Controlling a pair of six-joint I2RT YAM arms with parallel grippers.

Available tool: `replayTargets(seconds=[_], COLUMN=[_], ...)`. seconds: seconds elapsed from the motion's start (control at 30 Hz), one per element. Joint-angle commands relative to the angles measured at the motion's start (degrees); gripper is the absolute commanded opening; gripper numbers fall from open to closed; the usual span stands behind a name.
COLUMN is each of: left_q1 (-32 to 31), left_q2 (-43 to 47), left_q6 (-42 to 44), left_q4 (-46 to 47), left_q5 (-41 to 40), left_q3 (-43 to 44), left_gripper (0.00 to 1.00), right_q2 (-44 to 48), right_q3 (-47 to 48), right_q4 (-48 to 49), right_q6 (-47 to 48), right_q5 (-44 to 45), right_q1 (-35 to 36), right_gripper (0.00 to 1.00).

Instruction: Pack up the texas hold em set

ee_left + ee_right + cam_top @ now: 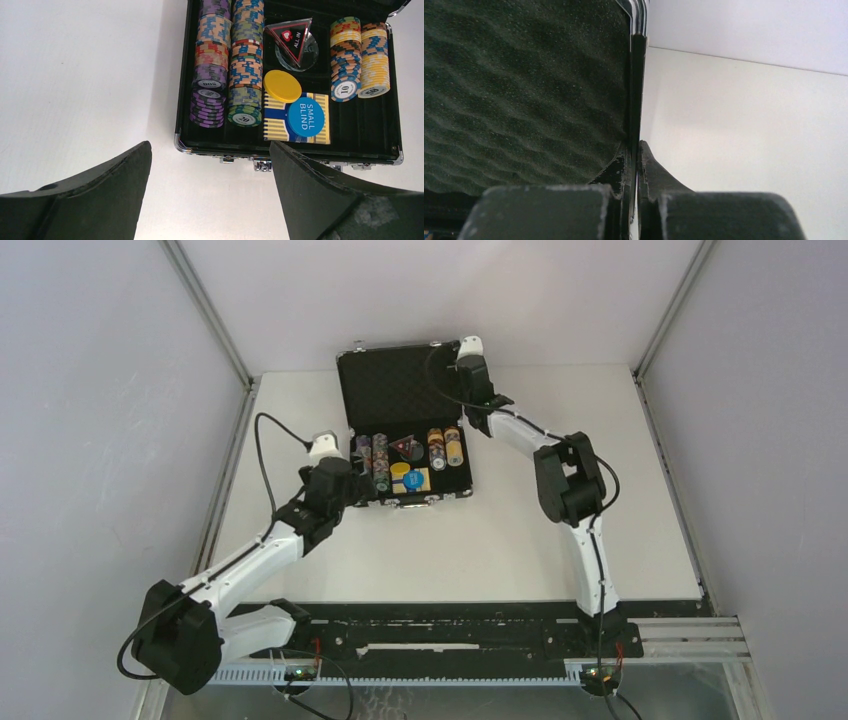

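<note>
A bare white tabletop fills the booth, and towards its far middle, between the two arms, sits the small black briefcase with silver edging. It is open, its long side runs left to right across the table, and its latches face the arms. Its raised lid stands up from the far edge and is lined with dark, wavy egg-crate foam. The tray is lined in black. In it the multicoloured striped poker chips lie on edge in four rows running near to far, two rows at the left and two at the right. Between them, near the front wall, the flat yellow-and-blue striped card box lies with a smooth blue round disc marked SMALL BLIND on top of it. A plain yellow round disc overlaps its far edge. Behind those, the red-and-black triangular token marked ALL IN points its tip towards the arms and rests over a pale, glassy-looking round disc. The left gripper hangs just outside the case's near left corner, its dark wedge-shaped fingers spread wide and holding nothing. The right gripper is up at the far right, its fingers pinched tight on the lid's right-hand rim.
</note>
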State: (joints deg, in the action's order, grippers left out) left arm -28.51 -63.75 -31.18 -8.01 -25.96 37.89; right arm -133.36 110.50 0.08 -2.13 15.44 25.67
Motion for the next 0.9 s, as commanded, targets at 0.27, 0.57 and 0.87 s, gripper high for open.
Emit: replayTargets(seconds=[0.27,0.57,0.87], left_q1=[0.4,-0.6,-0.9], left_q2=[7.2,17.9,18.1], left_q6=[-3.3,-5.4,-6.0], left_q4=[0.2,2.1,3.6], left_q5=[1.0,2.4,3.7], left_q3=[-1.7,-6.0,-7.3], left_gripper=[0.91,0.85,0.83], right_q2=[19.3,28.6,36.9], right_q3=[-24.9,-39.3,-49.8], right_q4=[20.6,21.4,21.6], right_q6=[7.1,0.1,-5.8], right_q5=[11.5,15.1,12.8], right_q1=[6.9,11.1,13.7], right_gripper=[0.01,0.42,0.44])
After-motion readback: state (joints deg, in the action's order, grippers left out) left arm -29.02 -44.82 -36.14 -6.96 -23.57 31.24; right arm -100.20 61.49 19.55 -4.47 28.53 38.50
